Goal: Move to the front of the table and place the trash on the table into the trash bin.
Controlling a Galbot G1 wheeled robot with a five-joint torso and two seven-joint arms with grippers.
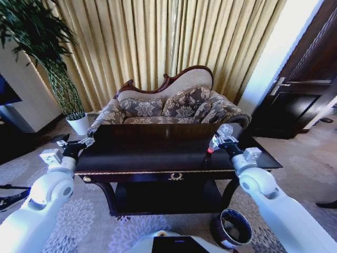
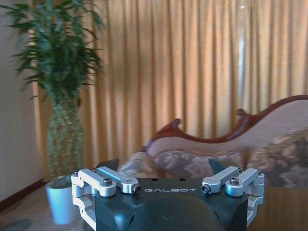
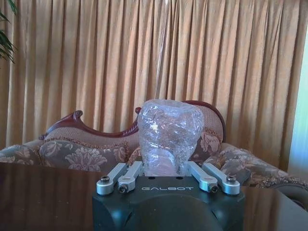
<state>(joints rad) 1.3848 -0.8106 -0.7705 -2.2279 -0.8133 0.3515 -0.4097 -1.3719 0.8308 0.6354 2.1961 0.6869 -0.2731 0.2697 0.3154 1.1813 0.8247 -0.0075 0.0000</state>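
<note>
The trash I see is a clear crumpled plastic bottle (image 1: 226, 130) with a bit of red at its lower end. My right gripper (image 1: 220, 140) is shut on it, just above the right end of the dark glossy table (image 1: 147, 154). In the right wrist view the bottle (image 3: 169, 132) stands up between the fingers of that gripper (image 3: 166, 169). My left gripper (image 1: 80, 145) hovers open at the table's left end, and its fingers (image 2: 111, 164) hold nothing. The trash bin (image 1: 231, 227) stands on the carpet at the lower right, below the table's front right corner.
A patterned sofa (image 1: 168, 108) stands close behind the table, with gold curtains behind it. A tall plant in a white pot (image 1: 80, 124) is at the back left. A dark door (image 1: 303, 100) is at the right. Patterned carpet (image 1: 79, 216) lies before the table.
</note>
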